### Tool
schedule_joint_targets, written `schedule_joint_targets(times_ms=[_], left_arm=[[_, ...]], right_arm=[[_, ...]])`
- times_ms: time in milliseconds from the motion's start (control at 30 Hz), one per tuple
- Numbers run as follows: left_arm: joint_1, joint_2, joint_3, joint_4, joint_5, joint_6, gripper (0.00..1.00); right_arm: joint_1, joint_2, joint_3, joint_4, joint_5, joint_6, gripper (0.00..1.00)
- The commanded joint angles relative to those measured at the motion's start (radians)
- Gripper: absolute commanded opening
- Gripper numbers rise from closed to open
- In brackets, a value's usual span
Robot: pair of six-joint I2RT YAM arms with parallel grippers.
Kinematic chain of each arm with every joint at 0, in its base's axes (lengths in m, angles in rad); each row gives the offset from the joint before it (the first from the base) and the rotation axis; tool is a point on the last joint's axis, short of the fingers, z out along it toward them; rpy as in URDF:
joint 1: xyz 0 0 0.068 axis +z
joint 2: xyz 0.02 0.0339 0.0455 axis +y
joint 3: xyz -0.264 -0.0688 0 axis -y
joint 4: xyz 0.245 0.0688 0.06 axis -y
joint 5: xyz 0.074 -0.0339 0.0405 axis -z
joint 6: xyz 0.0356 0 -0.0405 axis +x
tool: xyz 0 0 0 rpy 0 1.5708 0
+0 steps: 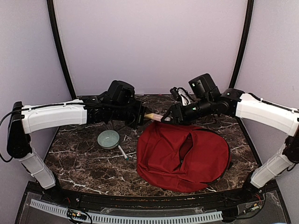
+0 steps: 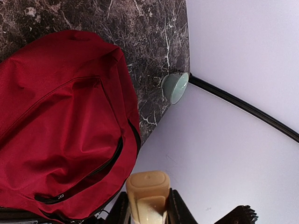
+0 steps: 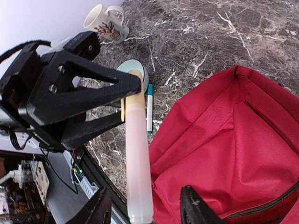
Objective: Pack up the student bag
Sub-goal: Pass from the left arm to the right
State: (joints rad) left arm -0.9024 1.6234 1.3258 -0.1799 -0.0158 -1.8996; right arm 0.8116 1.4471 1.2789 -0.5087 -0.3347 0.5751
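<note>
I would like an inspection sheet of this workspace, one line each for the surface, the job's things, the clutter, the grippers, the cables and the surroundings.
Surface: dark marble-patterned table.
Job's things: red backpack lying flat, main opening unzipped; pale stick held in the air at its far edge.
Clutter: pale green bowl; teal-capped pen beside it; white patterned mug farther back.
Grippers: left gripper shut on one end of the stick; right gripper open, fingers on either side of the other end, not touching.
Cables: black cable looping at the left arm's base.
Surroundings: pale lilac walls with black poles.
</note>
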Motion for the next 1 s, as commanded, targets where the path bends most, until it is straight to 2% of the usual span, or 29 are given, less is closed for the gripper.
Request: schedule_joint_targets(times_ms=[0, 167, 267, 300, 467, 533, 600, 700, 767, 967], left_arm=[[-0.006, -0.029, 0.008, 0.036, 0.009, 0.008, 0.00], [-0.006, -0.043, -0.014, 0.068, 0.003, 0.010, 0.00], [-0.006, -0.065, -0.030, 0.064, -0.013, 0.012, 0.00], [-0.006, -0.073, -0.031, 0.048, -0.020, 0.015, 0.03], [-0.007, -0.126, -0.037, -0.028, -0.082, 0.073, 0.42], [-0.009, -0.153, -0.042, -0.079, -0.125, 0.108, 0.62], [-0.009, -0.173, -0.051, -0.150, -0.146, 0.133, 0.73], [-0.009, -0.201, -0.069, -0.219, -0.198, 0.227, 0.75], [-0.009, -0.215, -0.068, -0.241, -0.225, 0.326, 0.73], [-0.007, -0.240, -0.012, -0.328, -0.263, 0.732, 0.70]], right_arm=[[0.010, 0.023, 0.041, 0.079, 0.001, 0.018, 0.43], [0.018, 0.040, 0.060, 0.095, -0.021, 0.043, 0.14], [0.020, 0.029, 0.039, 0.117, -0.017, 0.063, 0.07], [0.020, 0.025, 0.033, 0.121, -0.015, 0.069, 0.07], [0.021, 0.024, 0.016, 0.114, 0.029, 0.121, 0.03], [0.019, 0.020, 0.026, 0.077, 0.062, 0.125, 0.00], [0.019, 0.012, 0.051, 0.020, 0.102, 0.103, 0.00], [0.018, -0.011, 0.098, -0.089, 0.175, 0.040, 0.00], [0.019, -0.036, 0.110, -0.159, 0.226, 0.009, 0.00], [0.018, -0.180, 0.051, -0.311, 0.326, 0.019, 0.00]])
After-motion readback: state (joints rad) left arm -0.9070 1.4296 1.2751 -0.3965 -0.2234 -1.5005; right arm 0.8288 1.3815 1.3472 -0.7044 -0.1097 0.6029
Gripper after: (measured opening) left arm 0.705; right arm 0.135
